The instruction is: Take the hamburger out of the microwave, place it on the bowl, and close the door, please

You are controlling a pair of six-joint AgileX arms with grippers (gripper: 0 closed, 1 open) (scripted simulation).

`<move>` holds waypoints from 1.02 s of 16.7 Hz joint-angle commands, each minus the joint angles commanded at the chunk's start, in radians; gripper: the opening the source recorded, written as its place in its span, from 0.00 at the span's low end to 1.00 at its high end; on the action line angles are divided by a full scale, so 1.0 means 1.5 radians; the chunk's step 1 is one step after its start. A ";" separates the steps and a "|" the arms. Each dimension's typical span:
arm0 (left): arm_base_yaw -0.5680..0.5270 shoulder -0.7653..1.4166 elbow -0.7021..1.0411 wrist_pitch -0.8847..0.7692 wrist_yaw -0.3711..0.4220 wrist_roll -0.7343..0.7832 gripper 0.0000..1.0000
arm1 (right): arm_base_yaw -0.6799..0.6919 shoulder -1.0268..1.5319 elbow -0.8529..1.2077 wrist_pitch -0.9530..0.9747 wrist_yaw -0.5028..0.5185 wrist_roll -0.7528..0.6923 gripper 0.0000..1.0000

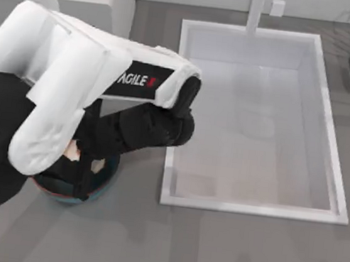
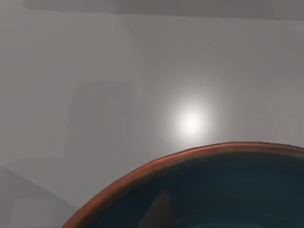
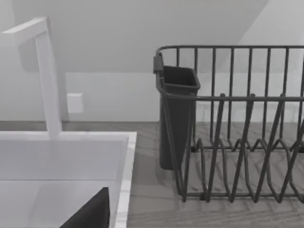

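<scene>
Left arm (image 1: 71,94) bent low over bowl (image 1: 102,183) at table's left, beside sink (image 1: 327,123). Hamburger (image 1: 71,151) glimpsed just above bowl interior; gripper state cannot tell. Best lowered centred inside reddish rim (image 2: 156,164) before letting go. Grey countertop (image 1: 212,249); dish rack (image 3: 237,123) at far right.

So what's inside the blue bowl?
A whitish lump, likely the hamburger, peeks out over the bowl beneath the left arm. The arm covers most of the bowl's inside and its gripper.

left arm (image 1: 72,88) | white shells | black joints | "AGILE" lettering
</scene>
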 joint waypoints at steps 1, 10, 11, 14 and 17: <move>0.000 0.000 0.000 0.000 0.000 0.000 0.45 | 0.000 0.000 0.000 0.000 0.000 0.000 1.00; 0.000 0.000 0.000 0.000 0.000 0.000 1.00 | 0.000 0.000 0.000 0.000 0.000 0.000 1.00; 0.000 0.000 0.000 0.000 0.000 0.000 1.00 | 0.000 0.000 0.000 0.000 0.000 0.000 1.00; 0.000 0.000 0.000 0.000 0.000 0.000 1.00 | 0.000 0.000 0.000 0.000 0.000 0.000 1.00; -0.010 -0.017 0.005 -0.003 0.000 -0.004 1.00 | 0.000 0.000 0.000 0.000 0.000 0.000 1.00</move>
